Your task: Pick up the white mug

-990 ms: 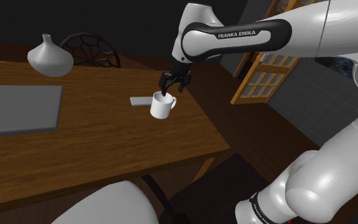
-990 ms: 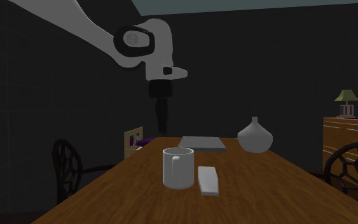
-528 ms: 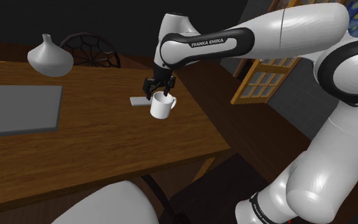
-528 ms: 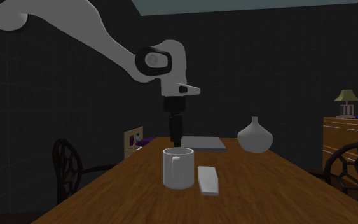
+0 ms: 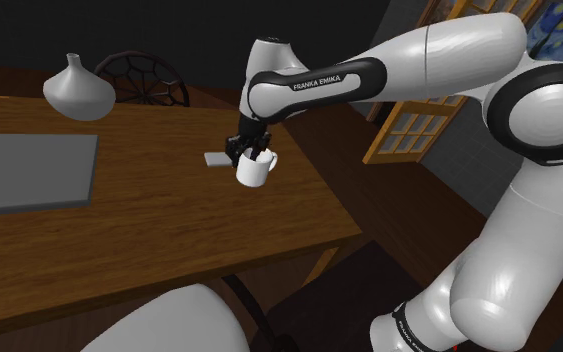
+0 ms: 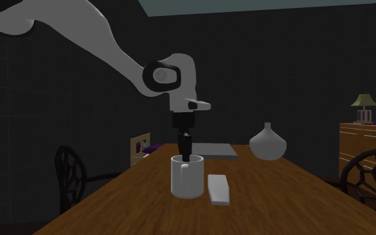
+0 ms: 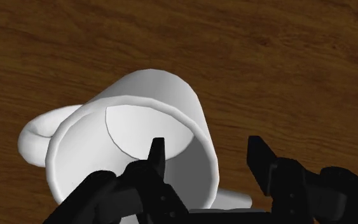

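The white mug [image 5: 255, 172] stands upright on the wooden table [image 5: 169, 220], near the edge at the shoulder view's right. My gripper [image 5: 252, 152] is right at its rim, pointing down. In the second exterior view the gripper [image 6: 187, 155] dips into the top of the mug [image 6: 187, 177]. The wrist view shows the mug [image 7: 139, 108] from above with its handle off to one side. The gripper [image 7: 207, 149] is open and straddles the mug's wall, one finger [image 7: 156, 153] inside the cup and the other [image 7: 260, 156] outside.
A flat white block [image 5: 216, 158] lies on the table just beside the mug. Farther along the table are a grey mat [image 5: 29, 172] and a pale vase [image 5: 77, 90]. A dark chair [image 5: 141, 78] stands behind the table, and a white chair back [image 5: 169, 325] in front.
My gripper has come down and over toward the mug, from well above it to its rim. The mug has stayed in place.
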Tool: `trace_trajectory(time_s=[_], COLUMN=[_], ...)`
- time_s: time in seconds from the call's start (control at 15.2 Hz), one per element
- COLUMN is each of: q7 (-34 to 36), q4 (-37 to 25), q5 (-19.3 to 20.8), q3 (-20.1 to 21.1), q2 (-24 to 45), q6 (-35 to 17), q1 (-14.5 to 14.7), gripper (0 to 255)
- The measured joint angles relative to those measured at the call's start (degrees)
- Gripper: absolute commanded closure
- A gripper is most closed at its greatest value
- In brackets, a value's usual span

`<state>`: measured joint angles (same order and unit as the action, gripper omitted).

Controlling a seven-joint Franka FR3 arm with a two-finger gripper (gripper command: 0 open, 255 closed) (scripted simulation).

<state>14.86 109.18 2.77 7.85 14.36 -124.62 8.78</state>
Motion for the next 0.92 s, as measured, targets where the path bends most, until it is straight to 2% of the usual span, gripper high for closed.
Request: trace_trajectory(time_s=[0.59, 0.92], q7=[0.0, 0.0], q4=[0.0, -1.5], q5=[0.0, -0.2], q3=[0.0, 0.1], q2=[0.1, -1.3], q6=[-0.1, 2.7], q1=[0.0, 0.1], gripper=[255, 255])
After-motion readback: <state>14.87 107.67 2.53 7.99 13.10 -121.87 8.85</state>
